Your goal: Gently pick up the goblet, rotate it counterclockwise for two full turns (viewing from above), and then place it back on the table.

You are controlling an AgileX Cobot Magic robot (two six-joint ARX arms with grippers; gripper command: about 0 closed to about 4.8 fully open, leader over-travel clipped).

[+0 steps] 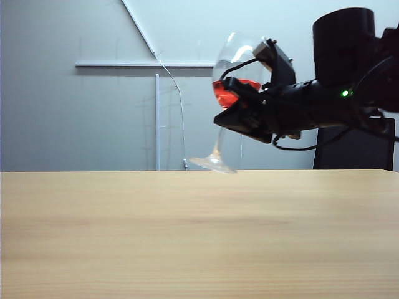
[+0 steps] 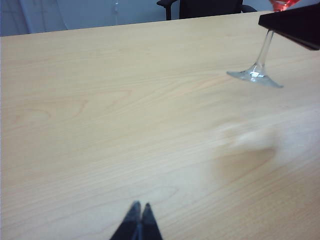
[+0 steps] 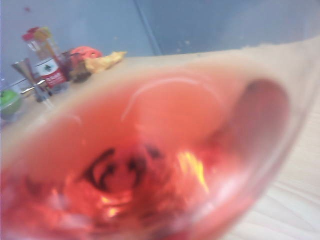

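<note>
goblet (image 1: 234,87) up in air, tilted, over far R part of table (image 1: 187,237) | R gripper (image 1: 249,93) clamped round stem (foot clear of top) | L gripper (image 2: 139,215) low over table, well apart from goblet

Goblet (image 2: 258,67) bowl cut off by the left wrist view's edge, right pincer (image 1: 240,103) hiding the goblet's lower bowl in the exterior view, right wrist view blurred, far clutter (image 3: 47,65) indistinct

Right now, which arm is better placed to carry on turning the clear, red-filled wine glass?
Right: the right gripper is shut on the goblet's stem, tilted above the table. The left gripper is shut, low and apart.
</note>
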